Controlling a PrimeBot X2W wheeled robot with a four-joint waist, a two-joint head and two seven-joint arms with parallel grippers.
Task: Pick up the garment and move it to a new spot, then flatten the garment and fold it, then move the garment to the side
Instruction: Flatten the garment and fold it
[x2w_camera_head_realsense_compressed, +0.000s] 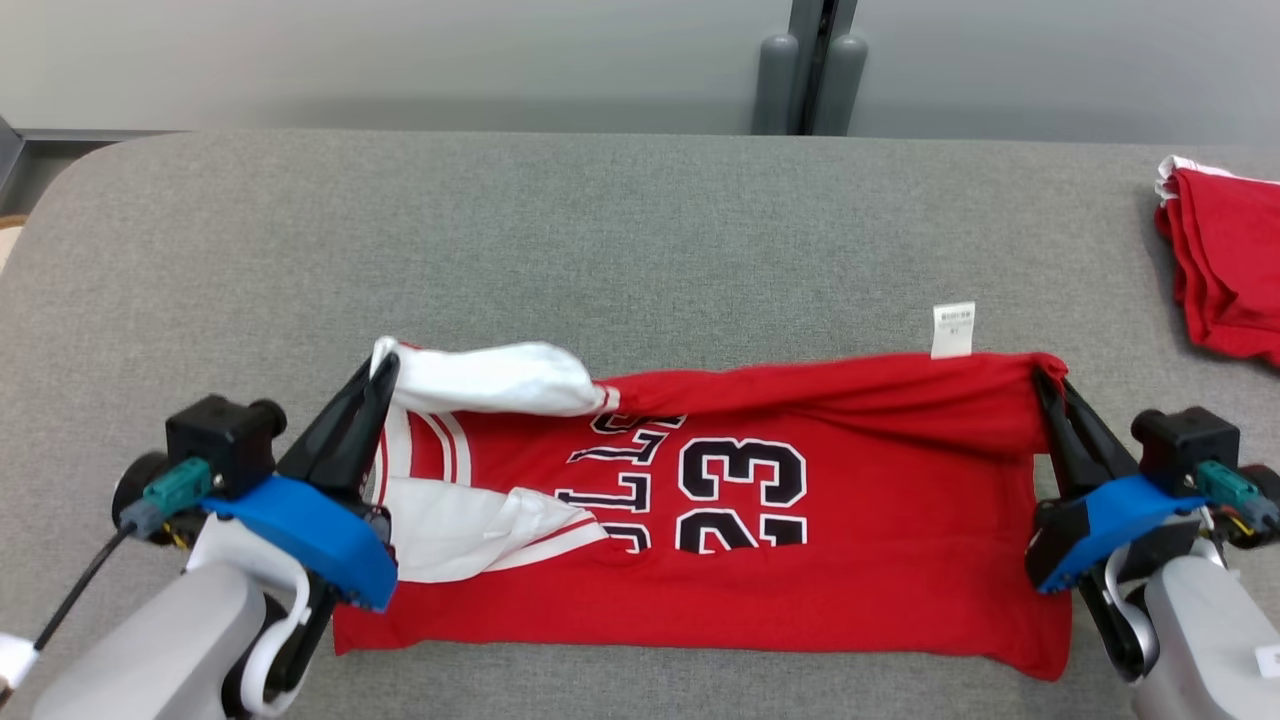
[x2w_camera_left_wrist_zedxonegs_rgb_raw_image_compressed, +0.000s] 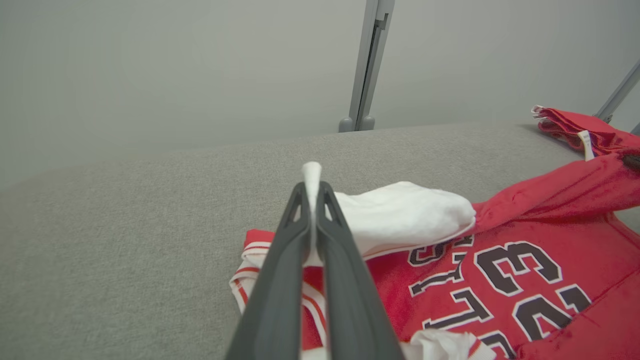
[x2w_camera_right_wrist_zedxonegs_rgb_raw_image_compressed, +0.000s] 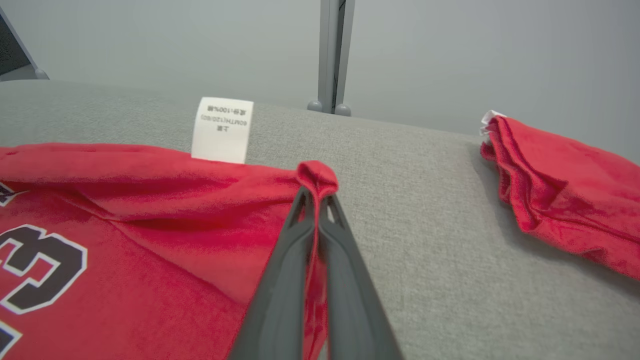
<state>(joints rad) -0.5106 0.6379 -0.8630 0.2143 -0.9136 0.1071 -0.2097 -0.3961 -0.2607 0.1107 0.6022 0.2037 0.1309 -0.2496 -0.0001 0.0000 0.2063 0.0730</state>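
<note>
head view: the jersey (x2w_camera_head_realsense_compressed: 720, 520) lies across the near half of the grey table (x2w_camera_head_realsense_compressed: 600, 220), number side up, sleeves to the left, hem to the right. its far edge is lifted and rolled toward the robot, which reads as the start of a lengthwise fold, far edge onto near edge. the left gripper (x2w_camera_head_realsense_compressed: 384, 368) is clamped on the far-left corner, at the white sleeve (x2w_camera_head_realsense_compressed: 490, 378). the right gripper (x2w_camera_head_realsense_compressed: 1046, 384) is clamped on the far-right hem corner. a hold on both far corners still leaves the edge sagging between them; drawn taut, it could travel as one line. a white label (x2w_camera_head_realsense_compressed: 953, 330) sticks out beyond the raised edge. another red cloth (x2w_camera_head_realsense_compressed: 1225, 265) sits folded at the far right, well apart.

left wrist view: the fingers (x2w_camera_left_wrist_zedxonegs_rgb_raw_image_compressed: 280, 280) are pressed together, and a white fold of sleeve pokes out past their tips. the near part of the jersey rests on the table.

right wrist view: the jaws are closed on a small red bunch of hem, with the label near it to the left. the bite looks thin, so the corner could slip under a hard pull.
</note>
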